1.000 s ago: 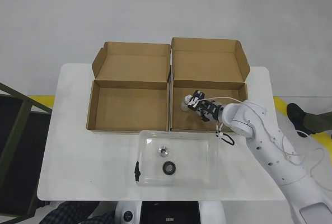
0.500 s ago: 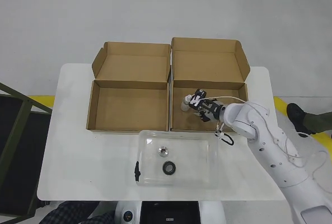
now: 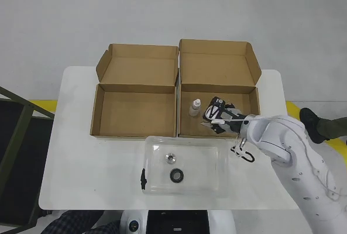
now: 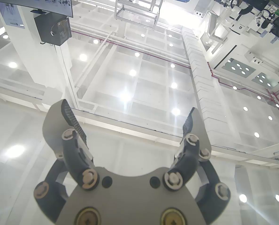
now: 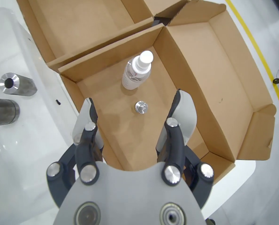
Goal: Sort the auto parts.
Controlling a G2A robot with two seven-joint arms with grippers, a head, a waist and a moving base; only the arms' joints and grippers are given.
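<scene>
Right gripper (image 5: 134, 98) has backed off, fingers wide, leaving the small metal part beside the bottle (image 5: 137, 72) in the box (image 5: 111, 54): 2 items sorted. Left gripper (image 4: 128, 108) gapes too.

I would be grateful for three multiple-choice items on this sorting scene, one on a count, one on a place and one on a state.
1. How many open cardboard boxes are on the table?
A. one
B. two
C. four

2. Where does the white bottle stand?
A. on the bare table
B. in the right cardboard box
C. between a gripper's fingers

3. How is the right gripper?
A. open, holding nothing
B. shut on the bottle
C. shut on a box flap

Key: 1 B, the left cardboard box and the right one lie side by side; 2 B, it stands on that box's floor beside a small metal part; 3 A, its fingers are spread apart above the box floor.
</scene>
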